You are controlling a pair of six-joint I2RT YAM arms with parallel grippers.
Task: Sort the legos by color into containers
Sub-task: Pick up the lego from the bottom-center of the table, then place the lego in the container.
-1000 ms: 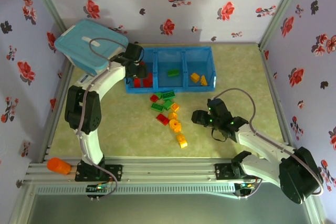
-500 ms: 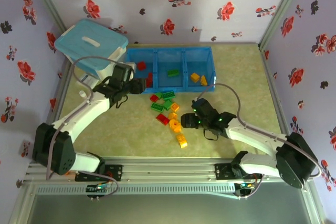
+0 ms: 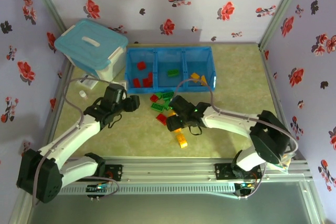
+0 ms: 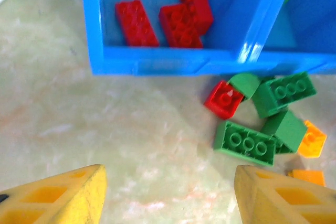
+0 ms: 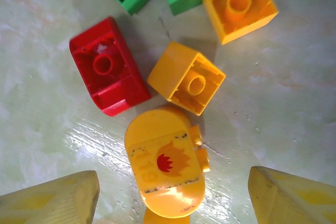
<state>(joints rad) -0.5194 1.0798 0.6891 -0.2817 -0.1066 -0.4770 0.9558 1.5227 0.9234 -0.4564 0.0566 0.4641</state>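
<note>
The blue plastic three-compartment tray (image 3: pixel 169 49) sits at upper centre of the top view on the pale green tabletop (image 3: pixel 236 77), with red bricks (image 4: pixel 181 17) in its left compartment. The left pincer (image 4: pixel 168 195), fingers apart and empty, hangs lower left of it. The right pincer (image 5: pixel 173 203), likewise apart, hovers over an orange rounded flame-printed brick (image 5: pixel 165 171) among the loose studded bricks (image 3: pixel 169 109) just below the tray.

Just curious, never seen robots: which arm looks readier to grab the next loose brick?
Probably right: the right gripper, open, hangs over the rounded yellow brick, a finger on each side. The left gripper, also open, sits beside the pile.
</note>
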